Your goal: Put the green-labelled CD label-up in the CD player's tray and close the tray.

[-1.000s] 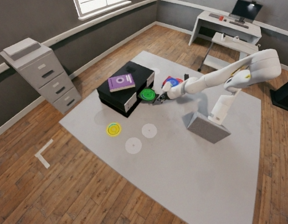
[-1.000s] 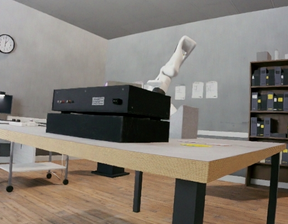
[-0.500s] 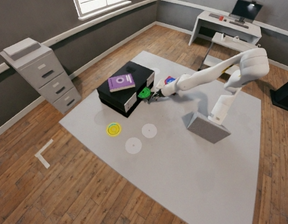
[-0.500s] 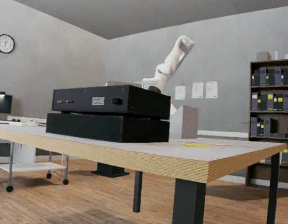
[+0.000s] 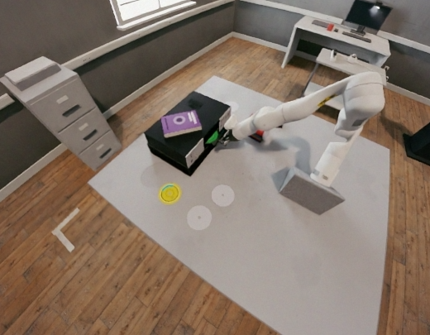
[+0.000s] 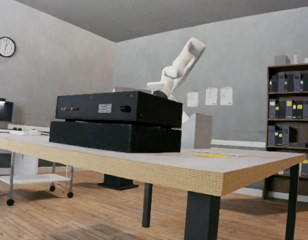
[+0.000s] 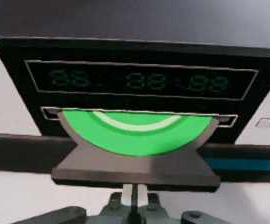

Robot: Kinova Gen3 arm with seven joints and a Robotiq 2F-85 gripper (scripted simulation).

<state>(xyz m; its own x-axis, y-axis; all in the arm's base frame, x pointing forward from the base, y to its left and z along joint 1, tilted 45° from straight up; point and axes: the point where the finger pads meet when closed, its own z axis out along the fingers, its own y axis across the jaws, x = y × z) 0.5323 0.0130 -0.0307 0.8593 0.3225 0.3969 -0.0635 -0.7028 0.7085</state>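
Note:
The green-labelled CD (image 5: 212, 138) (image 7: 140, 137) lies label-up in the tray (image 7: 135, 178) of the black CD player (image 5: 207, 106) (image 6: 95, 106) (image 7: 135, 22). The tray is partly out of the slot; only the front part of the CD shows, and the rest is hidden inside the player. The visible part of the CD looks flat. My gripper (image 5: 226, 139) (image 7: 134, 200) is shut with nothing held. Its fingertips are at the middle of the tray's front edge, touching it or very close. The camera behind the player does not show the tray.
The player stands on a black box (image 6: 92, 136), with a purple book (image 5: 182, 123) on top. A yellow disc (image 5: 169, 195) (image 6: 209, 155) and two pale discs (image 5: 222, 195) (image 5: 199, 217) lie on the table. A red object (image 5: 260, 134) is partly hidden behind the arm. The arm's grey base block (image 5: 310, 193) (image 6: 202, 130) stands beyond.

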